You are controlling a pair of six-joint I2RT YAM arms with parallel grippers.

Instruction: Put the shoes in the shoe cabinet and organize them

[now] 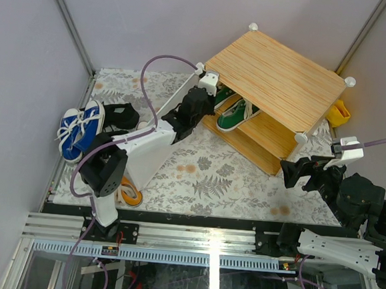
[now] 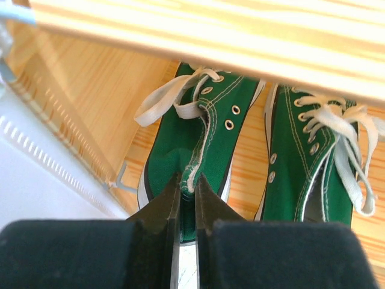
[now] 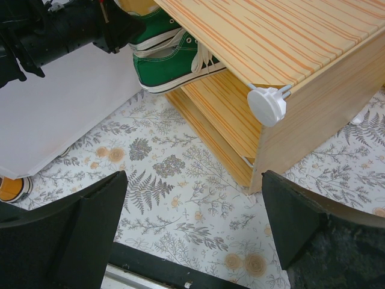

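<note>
My left gripper (image 2: 186,180) is pinched nearly shut on the heel rim of a green sneaker (image 2: 192,141). That shoe lies on the upper shelf (image 2: 90,114) of the shoe cabinet (image 1: 278,77), under its light wood top, toe pointing inward. A second green sneaker (image 2: 307,168) with loose white laces lies just beside it on the same shelf.

My right gripper (image 3: 194,180) is spread wide and holds nothing. It hangs over the floral mat (image 3: 180,162), near the cabinet's front corner with its white knob (image 3: 266,105).

From overhead, a pair of blue sneakers (image 1: 80,130) lies at the mat's far left edge, with a black shoe (image 1: 120,115) touching or just beside them. An orange sneaker (image 1: 132,196) shows partly from under my left arm, near the mat's front edge.
</note>
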